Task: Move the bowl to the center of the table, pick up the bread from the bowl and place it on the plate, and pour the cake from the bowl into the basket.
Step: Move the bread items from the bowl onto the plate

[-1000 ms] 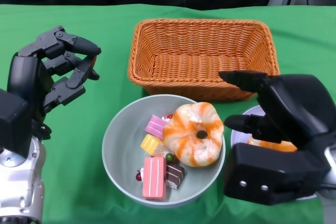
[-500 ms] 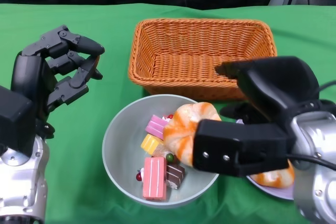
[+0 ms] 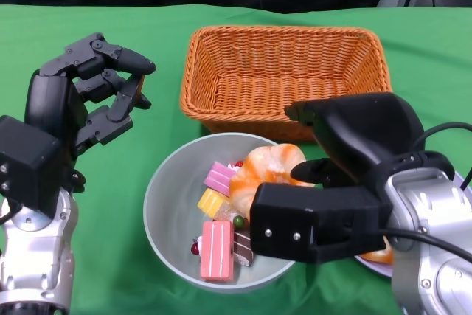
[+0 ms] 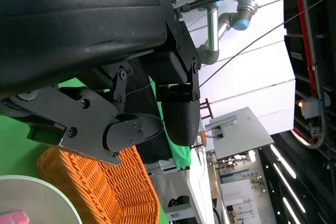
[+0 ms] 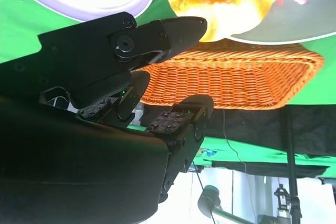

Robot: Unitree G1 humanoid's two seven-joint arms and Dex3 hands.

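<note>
Green cloth covers the counter (image 3: pixel 147 42), where a grey bowl (image 3: pixel 166 204) sits near the front edge, just before an orange wicker basket (image 3: pixel 284 71). Inside the bowl lie a round orange-and-white bread (image 3: pixel 262 171) with a dark centre hole and several small cake pieces (image 3: pixel 216 248) in pink, yellow and brown. The robot's right hand (image 3: pixel 335 175) reaches over the bowl's right side, its fingers (image 5: pixel 173 32) spread apart above the bread and holding nothing; whether they touch the bread cannot be told. At the right edge, a white plate (image 5: pixel 131 1) with a lilac rim carries another orange bread (image 3: pixel 380 254), mostly hidden behind the right forearm. The left hand (image 3: pixel 85 105) hangs raised over the cloth left of the basket, fingers loosely curled apart and empty.
</note>
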